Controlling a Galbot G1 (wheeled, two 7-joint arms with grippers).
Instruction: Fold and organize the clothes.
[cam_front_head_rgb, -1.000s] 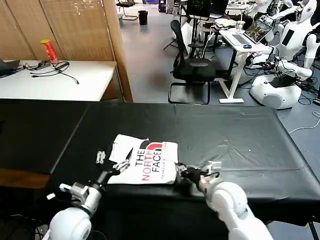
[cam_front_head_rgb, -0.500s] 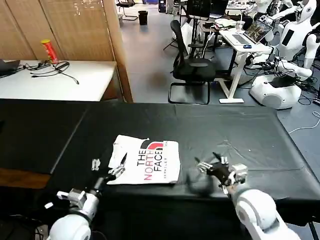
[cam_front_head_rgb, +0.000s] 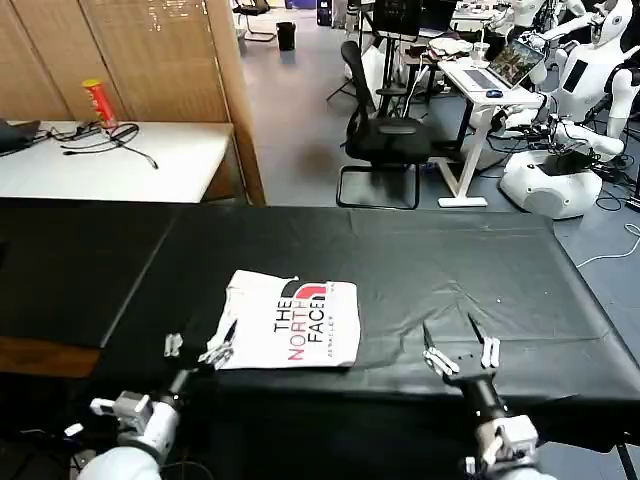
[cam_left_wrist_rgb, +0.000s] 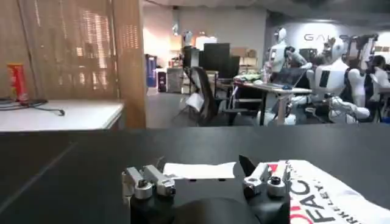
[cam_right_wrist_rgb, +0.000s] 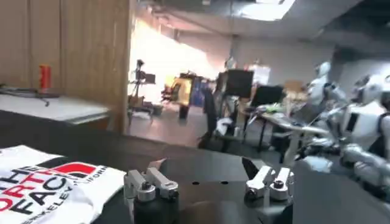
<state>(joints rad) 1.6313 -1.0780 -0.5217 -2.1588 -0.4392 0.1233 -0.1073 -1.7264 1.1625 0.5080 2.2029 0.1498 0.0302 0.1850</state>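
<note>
both arms have pulled back — left gripper (cam_front_head_rgb: 196, 349) at the folded t-shirt's (cam_front_head_rgb: 290, 322) eight o'clock, right gripper (cam_front_head_rgb: 461, 348) at four, both spread and empty — folding looks finished.

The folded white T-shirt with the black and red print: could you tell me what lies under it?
The folded white T-shirt lies on the black table cloth; nothing else shows beneath, though its folds hide any inner layers.

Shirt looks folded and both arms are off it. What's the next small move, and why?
Probably just park both arms. The T-shirt lies as a compact rectangle, logo up, on the black table. The left end effector is open at its near left corner; the right end effector is open, well clear. One upper corner looks slightly rumpled.
</note>
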